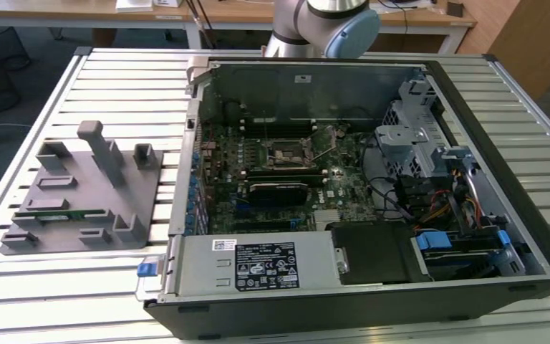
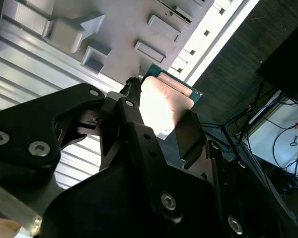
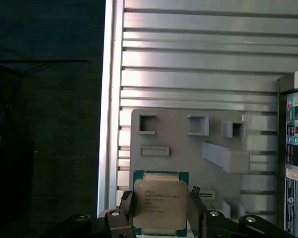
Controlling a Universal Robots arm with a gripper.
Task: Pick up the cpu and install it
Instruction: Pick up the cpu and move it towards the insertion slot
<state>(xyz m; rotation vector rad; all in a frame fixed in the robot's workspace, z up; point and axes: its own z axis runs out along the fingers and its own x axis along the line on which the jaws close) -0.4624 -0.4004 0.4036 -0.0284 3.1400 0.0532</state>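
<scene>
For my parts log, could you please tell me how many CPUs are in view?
1. The cpu is gripped in the hand, with the grey parts tray behind it, in both wrist views. Another might sit hidden in the motherboard socket.

off-task items, bench

slatted metal table point(image 1: 65, 287) carries a grey fixture plate point(image 1: 74, 190) toward the exterior view's left. a green memory stick point(image 1: 60, 213) lies in one of its slots. beside the plate sits an open computer case point(image 1: 351, 308): motherboard point(image 1: 256, 165), socket frame point(image 1: 283, 152), labelled power supply point(image 1: 256, 265).
</scene>
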